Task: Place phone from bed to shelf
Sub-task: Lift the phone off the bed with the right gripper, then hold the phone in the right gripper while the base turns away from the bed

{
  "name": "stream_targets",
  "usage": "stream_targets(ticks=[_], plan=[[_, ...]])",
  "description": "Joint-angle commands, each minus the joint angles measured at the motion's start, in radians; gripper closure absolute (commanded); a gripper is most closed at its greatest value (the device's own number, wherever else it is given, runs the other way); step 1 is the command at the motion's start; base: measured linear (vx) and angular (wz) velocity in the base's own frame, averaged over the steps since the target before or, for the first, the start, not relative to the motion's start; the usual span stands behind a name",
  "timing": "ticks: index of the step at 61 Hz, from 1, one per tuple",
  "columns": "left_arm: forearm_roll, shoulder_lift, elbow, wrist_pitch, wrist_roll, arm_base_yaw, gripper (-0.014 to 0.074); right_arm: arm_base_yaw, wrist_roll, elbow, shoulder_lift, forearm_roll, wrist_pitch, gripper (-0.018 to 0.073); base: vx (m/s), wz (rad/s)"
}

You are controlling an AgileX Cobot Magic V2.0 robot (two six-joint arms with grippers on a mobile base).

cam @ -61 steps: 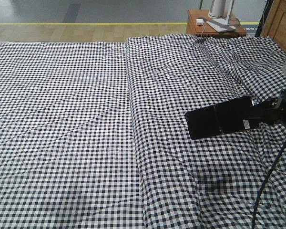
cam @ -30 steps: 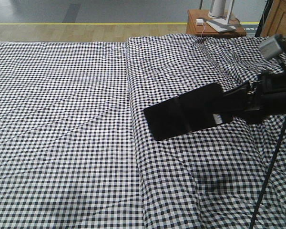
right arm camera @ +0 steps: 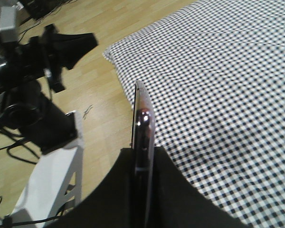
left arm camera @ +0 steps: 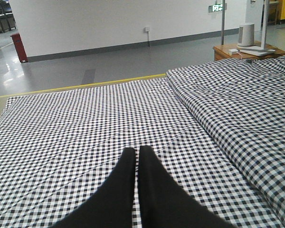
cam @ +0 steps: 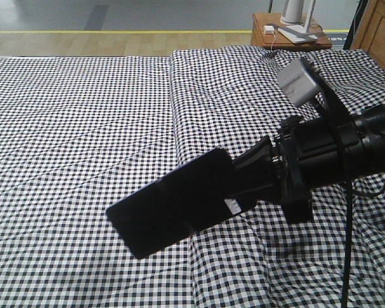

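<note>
Above bed (cam: pixel 83 128), right claw (cam: pixel 245 185) clamping phone (cam: pixel 167 212) has swung further left; left claw (left arm camera: pixel 137 153) clenched.

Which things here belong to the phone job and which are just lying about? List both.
Job: phone, clamped by the jaws of the right gripper; checked bed under it. The shelf is not in view.
Lying about: wooden nightstand; small white box on it; left gripper, shut and empty.
</note>
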Motion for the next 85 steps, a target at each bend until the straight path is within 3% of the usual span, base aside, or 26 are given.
stream_targets(ticks=[1,85], plan=[[-0.009,-0.004,-0.023,-0.071,-0.006,0.001,0.0595,0.038,0.009,-0.025,-0.047,0.070,0.079,0.0562,0.00,0.00],[-0.009,-0.004,-0.023,-0.071,-0.006,0.001,0.0595,0.056,0.014,-0.025,-0.069,0.070,0.078,0.0561,0.00,0.00]])
